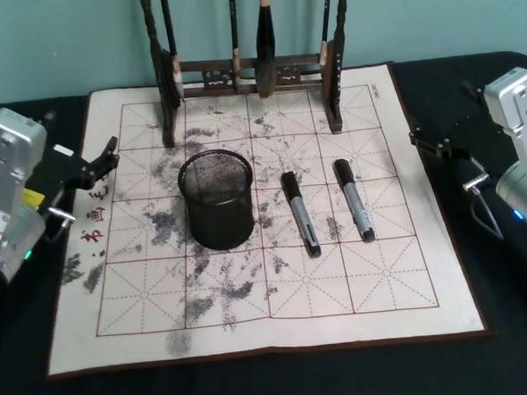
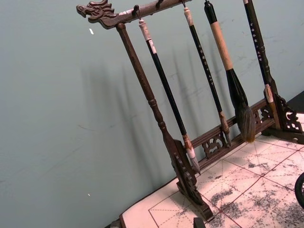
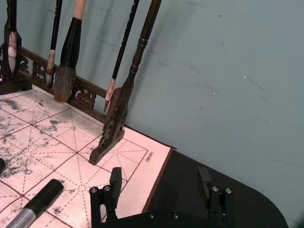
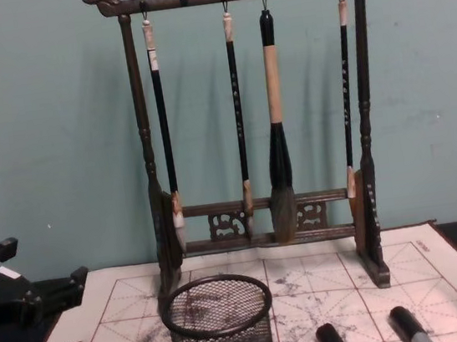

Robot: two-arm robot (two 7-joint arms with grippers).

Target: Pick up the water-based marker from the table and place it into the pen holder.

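Black wire mesh forms the pen holder [image 1: 216, 199], which stands upright on a white felt mat [image 1: 280, 322] printed with a red grid and blotched with grey ink. The left gripper [image 1: 109, 153] hangs at one side edge of the mat, with the holder inward from it and well apart. Its fingers stand spread and hold nothing. Red characters [image 1: 95, 217] run along the mat's border just beside this gripper.

The right gripper [image 3: 159, 180] hangs at the opposite side edge, over the black table [image 1: 513, 325]. Its two fingers [image 3: 114, 180] are likewise wide apart and empty. Two markers lie flat on the mat between the holder and the right gripper, side by side, roughly parallel and not touching. The outer marker [image 1: 354, 200], with a black cap and a grey barrel, is the nearer of the two to the right gripper and lies inward from its fingertips. In the right wrist view its black end shows close beside one finger. The inner marker [image 1: 300, 213], of the same look, lies farther from that gripper, near the holder but apart from it. Both markers are outside the holder, and I cannot tell which of them is the water-based one.

Beyond both grippers a dark wooden brush rack [image 4: 249, 134] stands on the far part of the mat. Four brushes hang from its top bar, and the thickest brush [image 4: 279, 164] is the second one in from the right gripper's side
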